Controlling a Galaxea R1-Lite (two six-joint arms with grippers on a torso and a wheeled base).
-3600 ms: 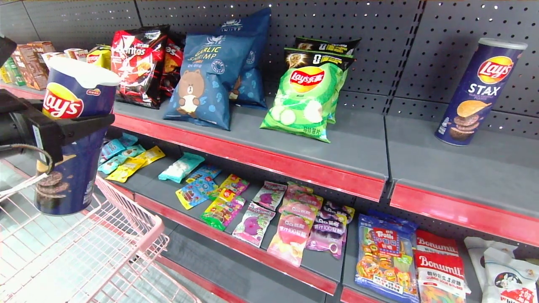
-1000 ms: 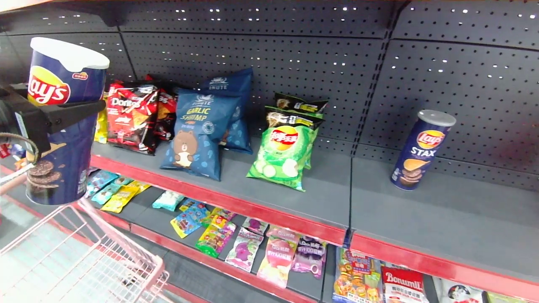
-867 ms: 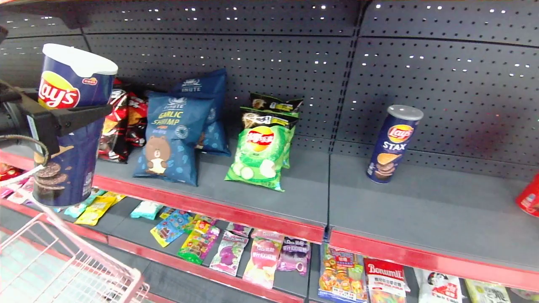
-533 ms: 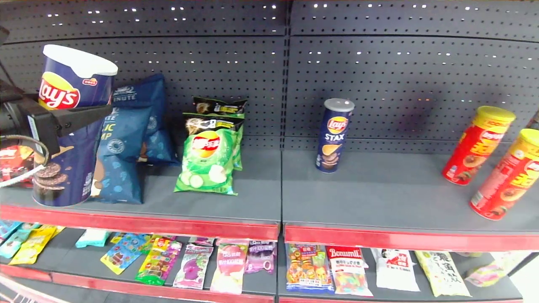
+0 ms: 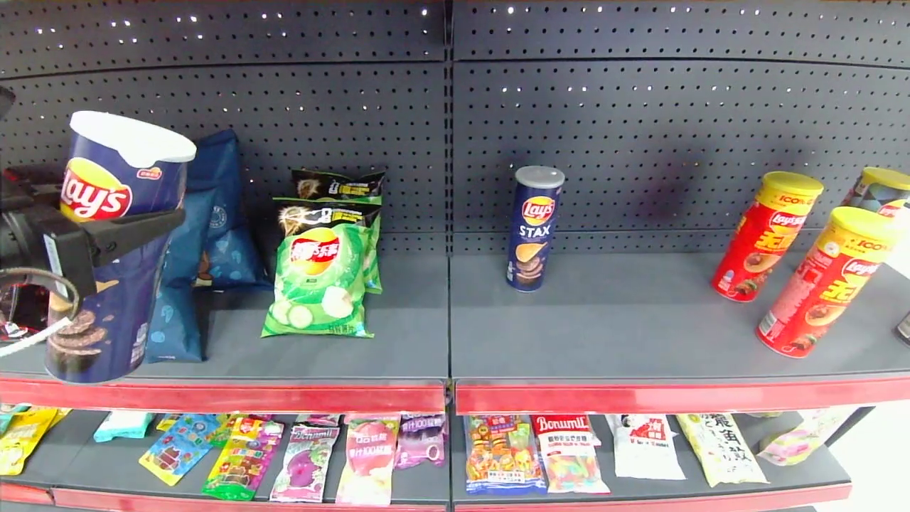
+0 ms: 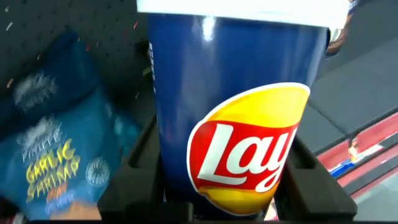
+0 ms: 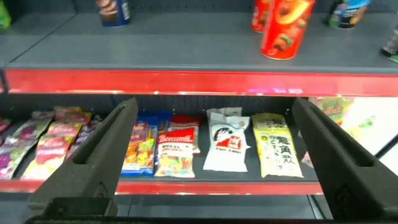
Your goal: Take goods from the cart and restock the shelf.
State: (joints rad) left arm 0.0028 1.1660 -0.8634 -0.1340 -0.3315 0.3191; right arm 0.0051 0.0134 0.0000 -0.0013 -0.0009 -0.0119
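Dark pegboard panelling [image 5: 569, 107] backs a grey shelf [image 5: 604, 334] with a red front edge, now seen square-on. At far left, the held can [image 5: 106, 313], a blue crisp tube with a white lid, is clamped upright in the left gripper [image 5: 146, 226]. Its black fingers [image 6: 140, 165] are pressed against opposite sides of the tube, which is carried in front of the shelf and above its front edge, not yet set down. Behind it, blue snack bags [image 5: 213, 213] are leaned against the panelling, followed by a green crisp bag [image 5: 320, 284]. A matching blue can [image 5: 533, 227] is stood alone past mid-shelf, and two red cans [image 5: 768, 238] are tilted at far right. Flat sweet packets [image 5: 370, 455] are laid along the lower shelf. The right gripper [image 7: 211, 162] is held low before that lower shelf, its fingers spread wide with nothing between them. Compared with the earlier head pictures, the whole view has been swung rightward: the cart has passed out of sight, while the tube has been kept in the same grip. The pick is therefore judged complete. Placement remains, most plausibly on the bare stretch beside the matching blue can.
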